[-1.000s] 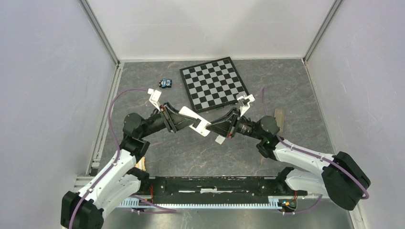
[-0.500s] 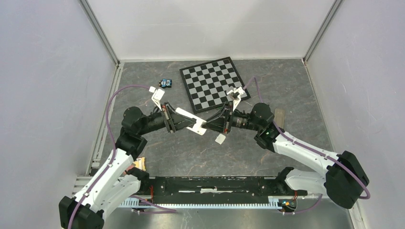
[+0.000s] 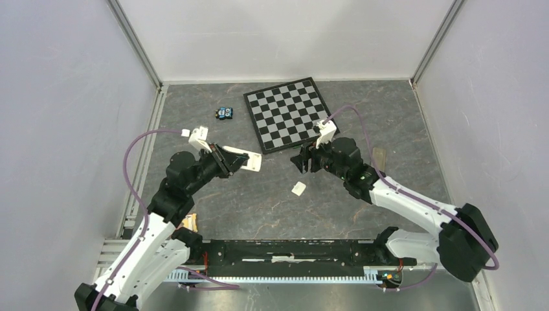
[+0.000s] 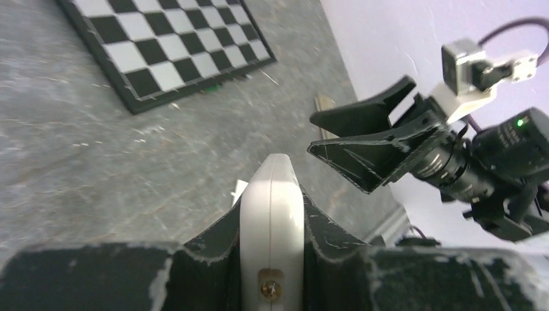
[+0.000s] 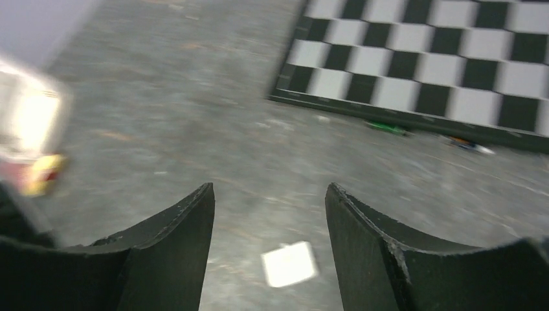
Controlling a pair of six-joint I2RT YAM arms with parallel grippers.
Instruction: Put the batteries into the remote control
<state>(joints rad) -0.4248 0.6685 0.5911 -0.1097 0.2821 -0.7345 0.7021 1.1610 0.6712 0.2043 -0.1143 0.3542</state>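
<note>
My left gripper (image 3: 241, 161) is shut on the white remote control (image 3: 248, 161), gripping its two sides above the table. In the left wrist view the remote (image 4: 272, 214) stands edge-on between the jaws (image 4: 272, 189). My right gripper (image 3: 300, 159) is open and empty, a short way right of the remote; it also shows in the left wrist view (image 4: 353, 133). In the right wrist view (image 5: 268, 194) the floor shows between its fingers. Two thin small cylinders, likely the batteries (image 5: 387, 128), lie blurred by the chessboard's near edge.
A small white square cover piece (image 3: 298, 188) lies on the floor below the right gripper, also in the right wrist view (image 5: 289, 264). A chessboard (image 3: 289, 113) lies at the back. A small blue-black object (image 3: 224, 113) sits left of it. A tan piece (image 3: 379, 159) lies right.
The two grippers were together at the remote; now they have pulled apart. The left one drew the remote back left. The right one moved right and stands open.
</note>
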